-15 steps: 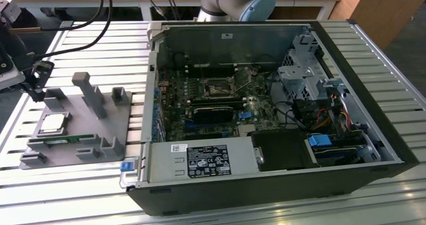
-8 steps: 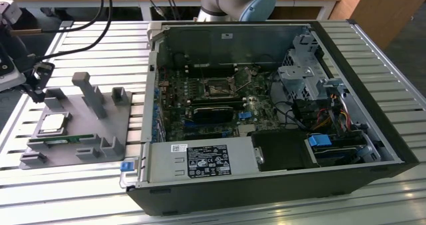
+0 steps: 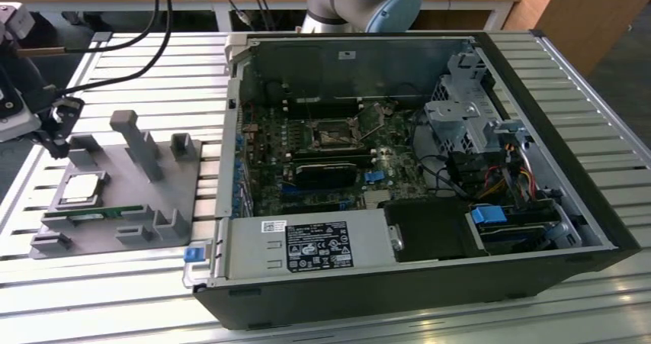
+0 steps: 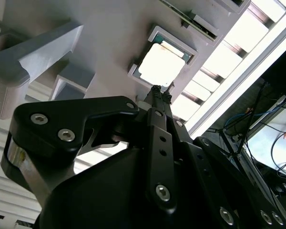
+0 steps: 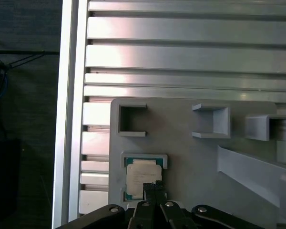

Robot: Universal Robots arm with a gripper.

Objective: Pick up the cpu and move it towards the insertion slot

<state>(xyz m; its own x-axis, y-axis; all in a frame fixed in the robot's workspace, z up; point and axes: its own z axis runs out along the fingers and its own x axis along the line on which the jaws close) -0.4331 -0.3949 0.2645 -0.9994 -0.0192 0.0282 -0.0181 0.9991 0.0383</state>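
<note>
The cpu (image 3: pixel 81 190) lies flat in a shallow pocket of the grey holder block (image 3: pixel 168 191), on the exterior view's left. Its silvery top shows in both wrist views (image 4: pixel 161 64) (image 5: pixel 142 172). My gripper (image 3: pixel 53 139) hangs just above and behind the chip, apart from it. The two thin fingertips press together with nothing between them (image 4: pixel 161 92) (image 5: pixel 152 187). The insertion slot (image 3: pixel 331 136) is a small dark square socket with a metal frame on the motherboard, inside the open computer case, well to the exterior view's right of the gripper.
The black computer case (image 3: pixel 569 207) lies open on the slatted metal table (image 3: pixel 122 283). Tall grey posts (image 3: pixel 137 146) rise from the holder block, beside a green memory stick (image 3: pixel 97 214). A power supply (image 3: pixel 305 246), cables and blue clips (image 3: pixel 489 214) crowd the case.
</note>
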